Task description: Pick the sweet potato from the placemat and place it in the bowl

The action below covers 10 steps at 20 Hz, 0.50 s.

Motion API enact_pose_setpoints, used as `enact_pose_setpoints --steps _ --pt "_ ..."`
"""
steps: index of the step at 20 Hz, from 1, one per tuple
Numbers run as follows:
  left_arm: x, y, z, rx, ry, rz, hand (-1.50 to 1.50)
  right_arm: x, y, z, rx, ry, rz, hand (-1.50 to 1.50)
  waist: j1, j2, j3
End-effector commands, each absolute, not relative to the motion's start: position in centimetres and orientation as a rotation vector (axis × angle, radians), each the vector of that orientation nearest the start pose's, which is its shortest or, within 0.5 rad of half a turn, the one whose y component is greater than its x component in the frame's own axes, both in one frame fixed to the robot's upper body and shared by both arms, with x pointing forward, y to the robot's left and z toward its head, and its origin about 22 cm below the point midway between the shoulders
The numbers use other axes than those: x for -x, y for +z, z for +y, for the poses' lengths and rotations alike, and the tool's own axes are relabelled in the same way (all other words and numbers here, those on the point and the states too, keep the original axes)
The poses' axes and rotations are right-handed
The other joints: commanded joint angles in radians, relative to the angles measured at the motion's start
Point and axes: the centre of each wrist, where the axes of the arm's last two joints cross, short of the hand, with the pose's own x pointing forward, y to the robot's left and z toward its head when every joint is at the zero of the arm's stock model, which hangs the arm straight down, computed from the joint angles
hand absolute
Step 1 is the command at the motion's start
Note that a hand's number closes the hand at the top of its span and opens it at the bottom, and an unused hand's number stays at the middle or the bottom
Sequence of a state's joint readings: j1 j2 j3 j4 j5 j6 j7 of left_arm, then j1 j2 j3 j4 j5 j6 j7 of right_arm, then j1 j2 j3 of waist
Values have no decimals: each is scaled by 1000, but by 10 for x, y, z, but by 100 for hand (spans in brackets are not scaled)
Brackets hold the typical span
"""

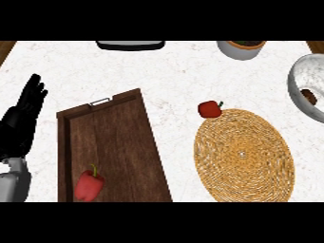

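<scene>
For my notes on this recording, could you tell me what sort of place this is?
Most likely a kitchen counter: a pale marble-like top carries a wooden tray with a red pepper, a woven placemat and a bowl.

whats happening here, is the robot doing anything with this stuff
Nothing is being held right now. The left hand rests open at the view's left, fingers up; the right hand is out of view. A brown item that may be the sweet potato already lies in the bowl at right. The woven placemat carries only a small red fruit at its top edge, and a red pepper lies on the wooden tray.
</scene>
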State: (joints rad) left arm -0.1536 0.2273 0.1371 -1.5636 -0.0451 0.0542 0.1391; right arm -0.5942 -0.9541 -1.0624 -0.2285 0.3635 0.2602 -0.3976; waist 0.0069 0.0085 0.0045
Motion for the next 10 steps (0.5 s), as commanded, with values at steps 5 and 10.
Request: enact_pose_setpoints --steps 5,10 --pt "-282 50 292 -328 -78 -1585 0 -147 116 -638 548 -367 -1605 -150 -18 -1 1" --pt "-278 64 296 -323 -58 -1571 0 -136 110 -639 541 -388 -1661 -150 0 -3 1"
